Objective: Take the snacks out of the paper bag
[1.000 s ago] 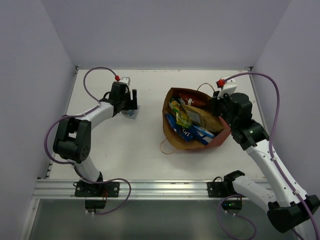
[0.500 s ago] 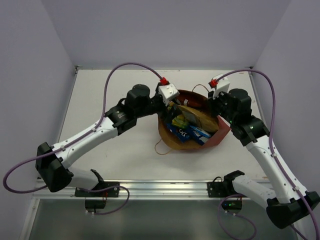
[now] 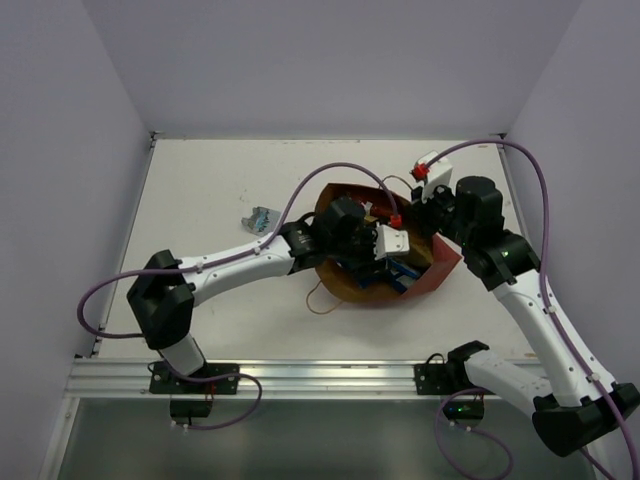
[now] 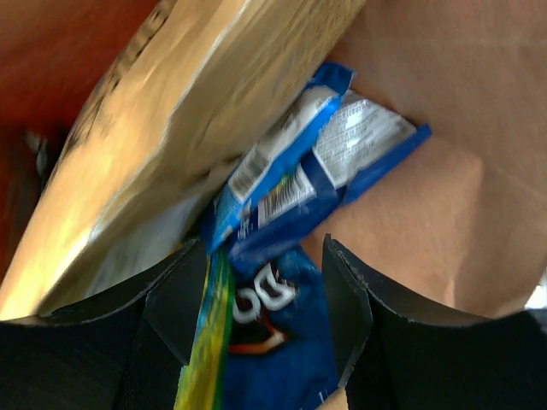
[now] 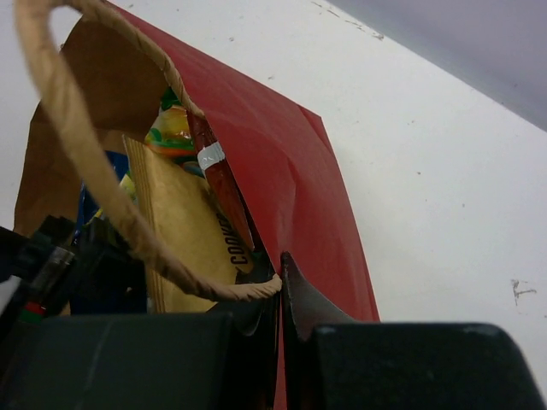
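Observation:
The brick-red paper bag (image 3: 442,270) lies open mid-table with snacks inside. My left gripper (image 3: 392,262) reaches into its mouth. In the left wrist view it (image 4: 265,316) is open, with its jaws on either side of a blue chip bag (image 4: 278,342). A yellow-green packet (image 4: 209,342) lies along the left finger. A blue-white packet (image 4: 316,171) and the larger tan bag (image 4: 171,111) lie beyond. My right gripper (image 5: 280,282) is shut on the paper bag's red wall (image 5: 282,145) at the rim, beside the loop handle (image 5: 77,162). It also shows in the top view (image 3: 437,222).
One small silvery-blue packet (image 3: 260,218) lies on the white table (image 3: 200,180) left of the bag. In the right wrist view the tan bag (image 5: 184,239), a red packet (image 5: 218,184) and a yellow-green packet (image 5: 171,132) stand inside the bag. Walls close in the table on three sides.
My left arm left the small packet at the table's left, swung right to the bag and pushed its gripper inside. My right gripper has kept its hold on the bag's rim.

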